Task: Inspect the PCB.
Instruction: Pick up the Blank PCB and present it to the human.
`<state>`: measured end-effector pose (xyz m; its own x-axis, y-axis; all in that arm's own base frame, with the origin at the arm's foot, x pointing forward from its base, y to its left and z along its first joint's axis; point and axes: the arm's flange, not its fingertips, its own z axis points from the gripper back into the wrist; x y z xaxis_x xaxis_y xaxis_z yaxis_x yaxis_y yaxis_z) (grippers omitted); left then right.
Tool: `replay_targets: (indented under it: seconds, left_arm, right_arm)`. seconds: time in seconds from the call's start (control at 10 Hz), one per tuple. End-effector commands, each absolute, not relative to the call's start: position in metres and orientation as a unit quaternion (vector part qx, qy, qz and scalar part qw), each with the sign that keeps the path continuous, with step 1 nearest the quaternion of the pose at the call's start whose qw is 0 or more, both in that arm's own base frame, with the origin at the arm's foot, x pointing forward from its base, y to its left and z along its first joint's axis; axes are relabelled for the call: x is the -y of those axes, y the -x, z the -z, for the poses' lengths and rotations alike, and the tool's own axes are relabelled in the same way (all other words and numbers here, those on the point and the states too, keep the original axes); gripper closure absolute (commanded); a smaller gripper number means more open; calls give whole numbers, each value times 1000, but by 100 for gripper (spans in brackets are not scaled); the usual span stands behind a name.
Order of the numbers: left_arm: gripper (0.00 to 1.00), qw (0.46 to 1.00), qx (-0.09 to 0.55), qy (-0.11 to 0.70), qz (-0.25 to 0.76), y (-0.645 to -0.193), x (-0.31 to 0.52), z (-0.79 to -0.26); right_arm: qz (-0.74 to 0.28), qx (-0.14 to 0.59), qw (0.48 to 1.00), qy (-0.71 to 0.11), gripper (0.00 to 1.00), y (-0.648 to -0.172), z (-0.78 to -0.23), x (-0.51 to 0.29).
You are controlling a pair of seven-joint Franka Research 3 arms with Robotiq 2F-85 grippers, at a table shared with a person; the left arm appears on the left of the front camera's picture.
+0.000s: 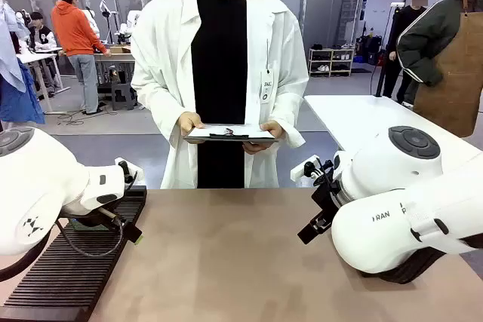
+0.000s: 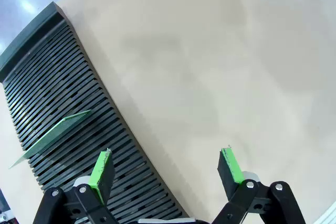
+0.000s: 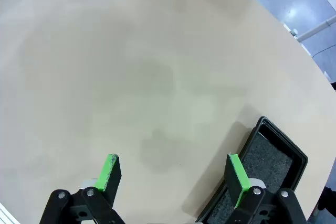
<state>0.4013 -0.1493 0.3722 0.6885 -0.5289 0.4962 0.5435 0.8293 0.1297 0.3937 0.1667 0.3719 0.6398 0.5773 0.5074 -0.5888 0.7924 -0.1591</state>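
Left gripper (image 2: 167, 153) hangs with its jaws spread wide and empty above the table (image 2: 220, 66), just beside the slotted rack (image 2: 63, 87). The right gripper (image 3: 172, 157) is likewise spread and empty over bare table, near a foam-lined tray (image 3: 275, 161).

The task looks unstarted: the PCB (image 2: 52, 132) sits in the rack, touched by neither gripper, so picking it up and inspecting it are both left. The board stands on edge, tilted, in a slot. Its long axis runs along the slats, and one end juts past the rack's side.
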Motion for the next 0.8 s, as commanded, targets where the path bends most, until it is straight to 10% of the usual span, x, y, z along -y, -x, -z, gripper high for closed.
replay_targets:
  seconds: [0.0,0.7]
  left_arm:
    - [0,919,266,14,292,-401,149,-372]
    - [0,919,266,14,292,-401,149,-372]
  right_arm:
    - [-322,276,905,-10,0,-394,-372,-167]
    - [-322,276,905,-10,0,-394,-372,-167]
